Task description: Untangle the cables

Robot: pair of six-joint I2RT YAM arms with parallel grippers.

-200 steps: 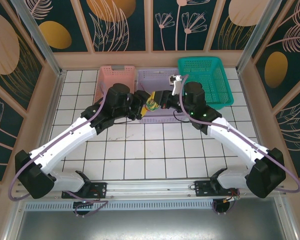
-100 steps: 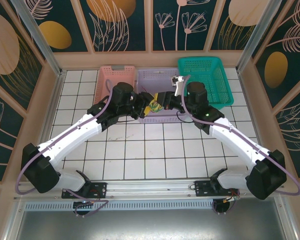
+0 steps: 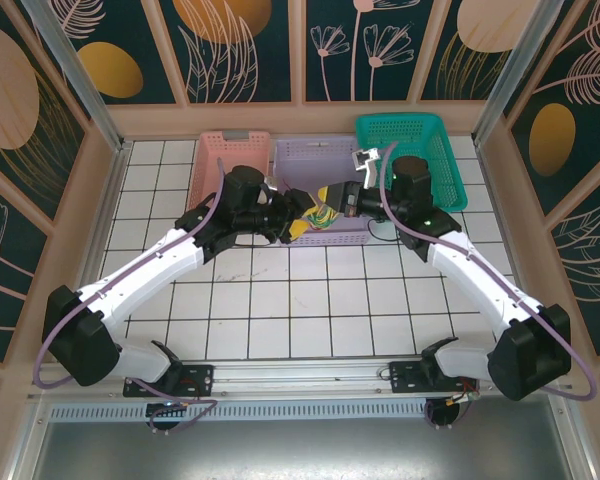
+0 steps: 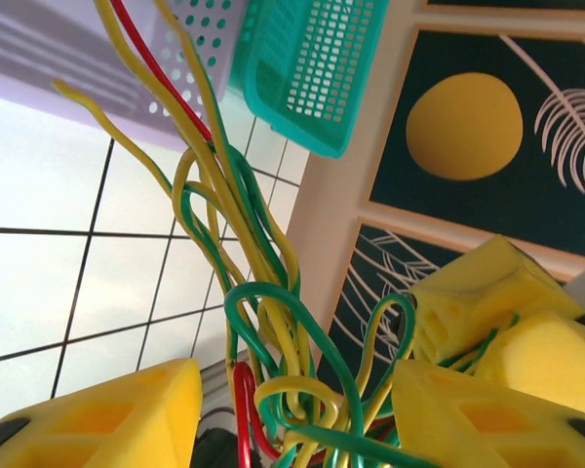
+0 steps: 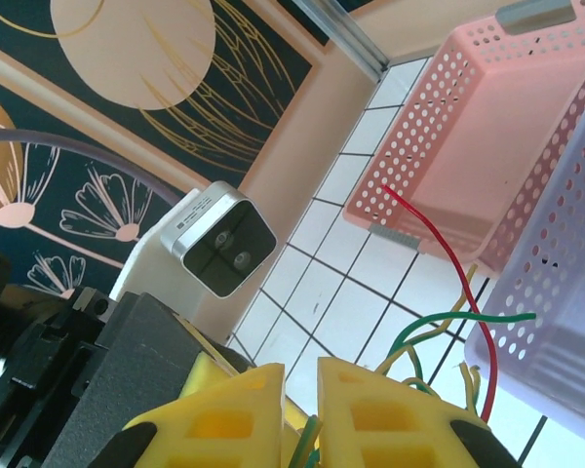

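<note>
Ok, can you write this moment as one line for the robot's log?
left gripper: open around cables | right gripper: shut on cables | where: over lilac basket | cables: tangled

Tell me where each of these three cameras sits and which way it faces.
Top external: high behind the robot, looking down on the table; left arm and right arm show.
Left wrist: on the left arm, facing past the left pincer to the teal basket; its yellow fingers show.
Right wrist: on the right arm, facing past the right pincer to the pink basket; its fingers show.
Shared: cables in all three.
</note>
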